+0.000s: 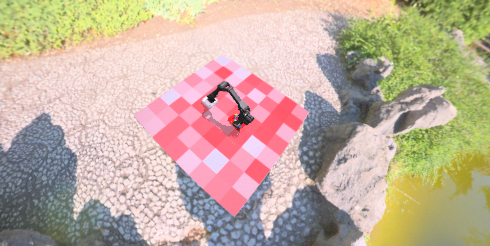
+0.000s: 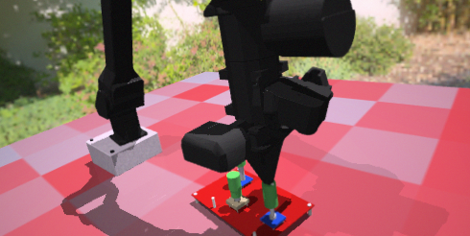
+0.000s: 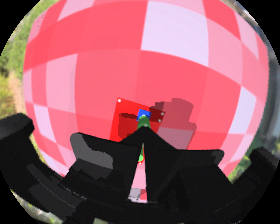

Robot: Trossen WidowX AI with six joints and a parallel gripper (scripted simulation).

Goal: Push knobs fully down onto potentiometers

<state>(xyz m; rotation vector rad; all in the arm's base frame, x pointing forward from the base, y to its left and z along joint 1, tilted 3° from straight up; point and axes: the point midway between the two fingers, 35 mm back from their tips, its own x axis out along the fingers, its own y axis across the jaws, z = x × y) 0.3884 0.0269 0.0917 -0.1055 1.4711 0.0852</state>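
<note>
The fingertips (image 2: 270, 181), clenched on nothing, stand directly above the near green knob (image 2: 270, 196) (image 3: 143, 121), presumably to press it down.
</note>
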